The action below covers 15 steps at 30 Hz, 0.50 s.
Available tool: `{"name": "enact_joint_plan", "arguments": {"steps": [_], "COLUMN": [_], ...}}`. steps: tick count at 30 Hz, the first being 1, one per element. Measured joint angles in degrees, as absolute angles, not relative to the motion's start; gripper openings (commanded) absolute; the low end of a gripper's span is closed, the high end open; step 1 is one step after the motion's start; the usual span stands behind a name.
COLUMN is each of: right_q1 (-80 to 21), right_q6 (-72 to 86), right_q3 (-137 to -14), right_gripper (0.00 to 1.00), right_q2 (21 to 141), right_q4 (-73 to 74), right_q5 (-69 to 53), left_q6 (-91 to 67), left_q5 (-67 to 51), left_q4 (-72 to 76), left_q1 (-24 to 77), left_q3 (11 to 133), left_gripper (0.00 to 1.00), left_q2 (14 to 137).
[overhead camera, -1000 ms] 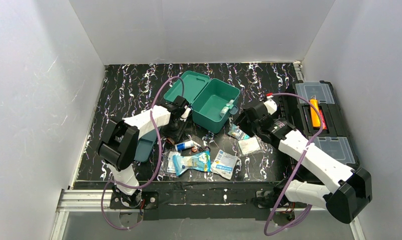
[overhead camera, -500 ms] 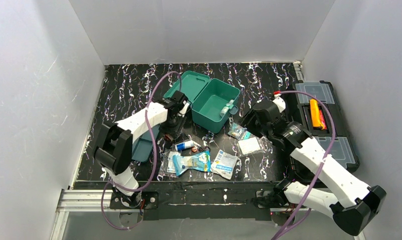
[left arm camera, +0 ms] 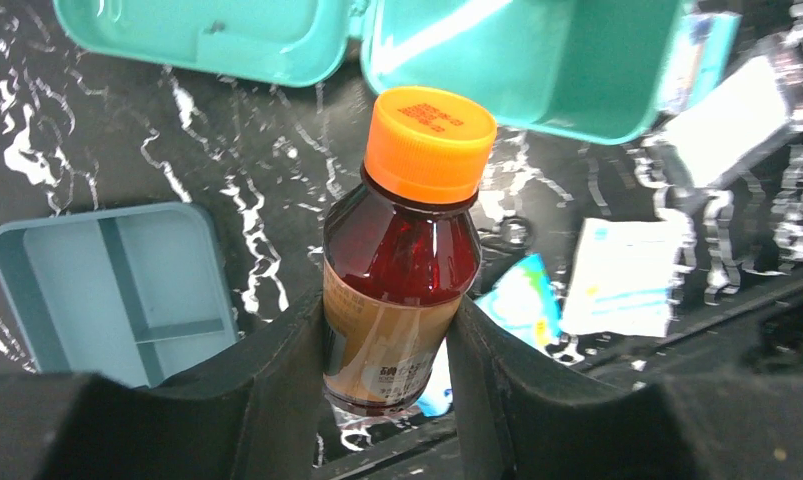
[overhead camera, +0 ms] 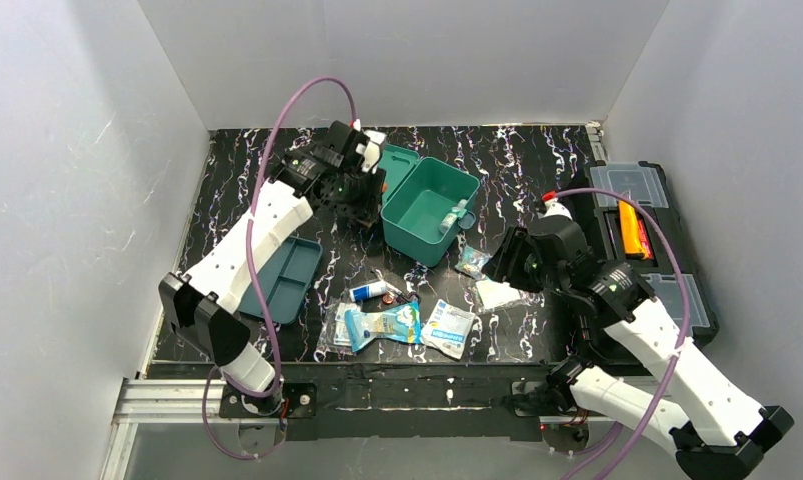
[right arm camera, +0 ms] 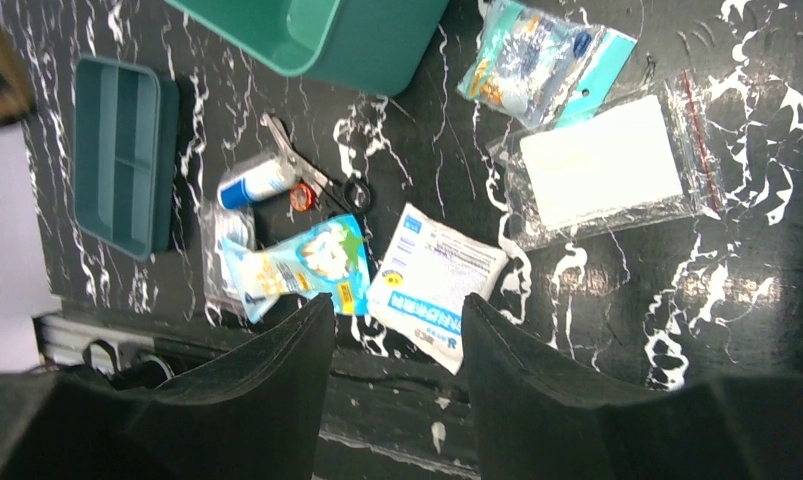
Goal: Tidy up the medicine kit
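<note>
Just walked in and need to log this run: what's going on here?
The left tool holds a brown bottle with an orange cap up in the air near the open medicine kit. The right tool is open and empty, hovering over loose packets on the table. The inner tray lies on the table, apart from the kit.

**White shells, black joints, purple cables**

The left arm (overhead camera: 249, 245) and right arm (overhead camera: 677, 345) are built of smooth white links joined by boxy black joints. A purple cable (overhead camera: 273, 140) loops loosely beside each. The fingers (left arm camera: 267, 400) are thick, matte black, with sloped inner faces.
</note>
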<state>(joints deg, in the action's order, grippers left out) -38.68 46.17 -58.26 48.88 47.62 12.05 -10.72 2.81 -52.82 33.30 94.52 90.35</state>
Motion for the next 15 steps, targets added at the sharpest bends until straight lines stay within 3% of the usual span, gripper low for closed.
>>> {"name": "enact_joint_plan", "arguments": {"steps": [15], "right_q1": [-38.7], "right_q6": [43.4], "right_q3": [-49.5], "right_gripper": [0.59], "right_q2": [37.4], "right_q4": [51.3], "right_q5": [5.3], "left_q6": [-14.1], "left_q5": [-5.8], "left_q4": [-52.3], "left_q1": [36.8], "left_q3": [121.9], "left_gripper": [0.0], "left_q2": [112.5]}}
